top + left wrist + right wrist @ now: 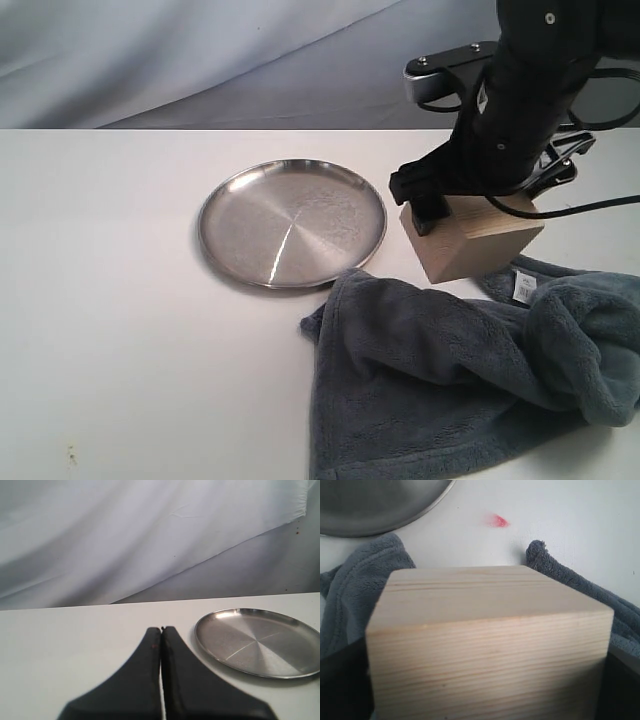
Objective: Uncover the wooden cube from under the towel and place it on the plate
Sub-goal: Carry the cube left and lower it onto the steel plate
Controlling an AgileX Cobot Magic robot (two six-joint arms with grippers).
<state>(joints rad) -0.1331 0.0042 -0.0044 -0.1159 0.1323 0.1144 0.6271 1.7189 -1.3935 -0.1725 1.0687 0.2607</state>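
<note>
Crumpled blue-grey towel (470, 370) nearest the lens, heaped at 5 o'clock from the steel plate (225, 255), one corner reaching its rim. Just beyond, at 3 o'clock from the plate: wooden cube (475, 245), uncovered, tilted, clamped between the wide-spread jaws of the right gripper (478, 212). Left gripper (161, 632) pressed closed on nothing, plate in its sight. Could slip from so high a pinch near the top face, or twist further and land on edge against the raised rim; could also drag the towel corner onto the plate. Only from the right wrist: dark jaws flanking both sides of the cube. Only from outside: the tilt.
</note>
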